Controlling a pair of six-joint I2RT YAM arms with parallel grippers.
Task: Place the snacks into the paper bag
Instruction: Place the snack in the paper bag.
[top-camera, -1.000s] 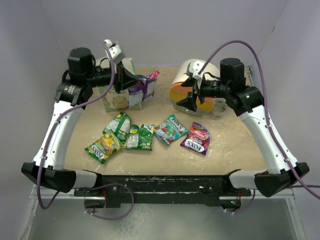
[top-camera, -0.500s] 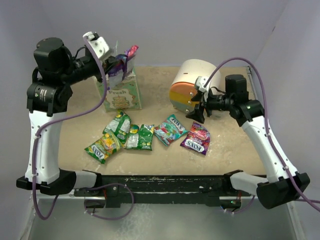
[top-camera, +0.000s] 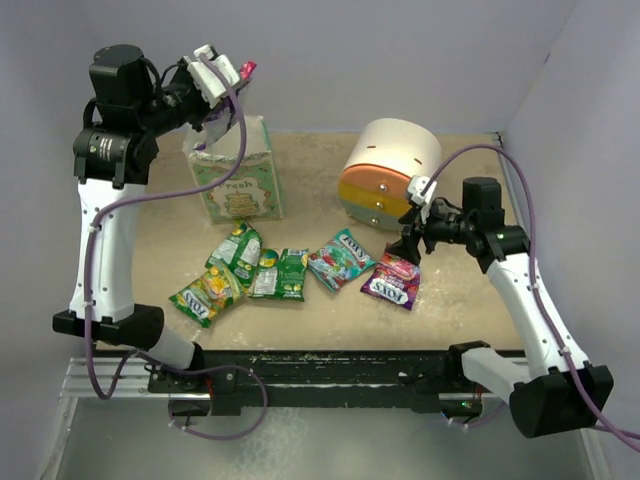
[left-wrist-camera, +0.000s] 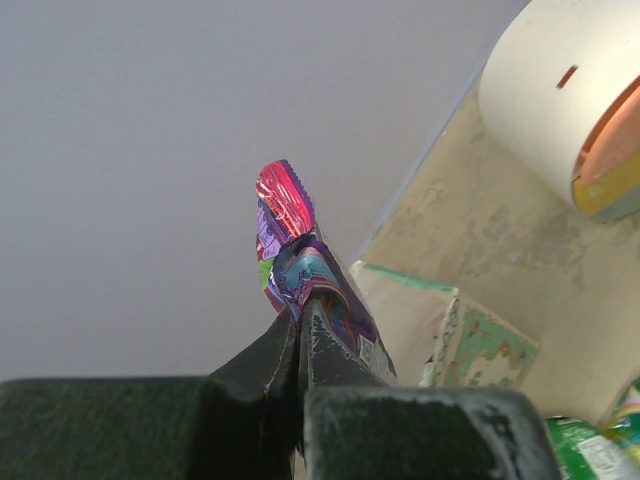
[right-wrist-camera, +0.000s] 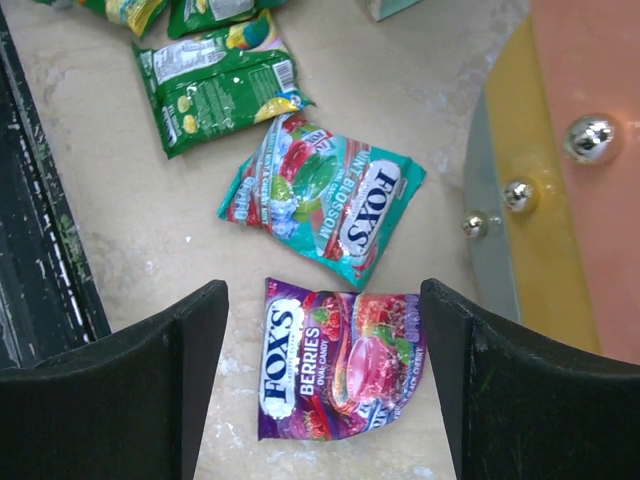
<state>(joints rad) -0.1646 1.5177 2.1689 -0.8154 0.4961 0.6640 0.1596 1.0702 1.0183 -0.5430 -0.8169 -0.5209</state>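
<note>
Purple-and-red foil shows at the tip of the left tool (left-wrist-camera: 299, 318). The tool is clenched on a bunched snack packet (left-wrist-camera: 300, 262), and I cannot tell whether it holds one packet or more. It holds the foil high in the air over the far-left part of the surface (top-camera: 310, 215), above and slightly behind the paper bag (top-camera: 243, 190). The bag stands upright there, and its inside is hidden from every view, so I cannot say what it already contains.

Five snacks lie flat in a loose row across the middle of the surface, toward the near edge. At the left are a yellow-green packet (top-camera: 206, 297) and two green ones (top-camera: 236, 248). A teal packet (top-camera: 342, 258) and a purple berry packet (top-camera: 392, 280) lie at the right. The right tool (right-wrist-camera: 322, 382) is released, with its jaws spread wide. It hovers well above the purple berry packet and does not touch it. The round drawer unit (top-camera: 388, 170) sits just beyond it, at the far edge.

By my judgement the job is well short of half done. The held foil has yet to drop into the bag, and all five loose snacks must follow.
</note>
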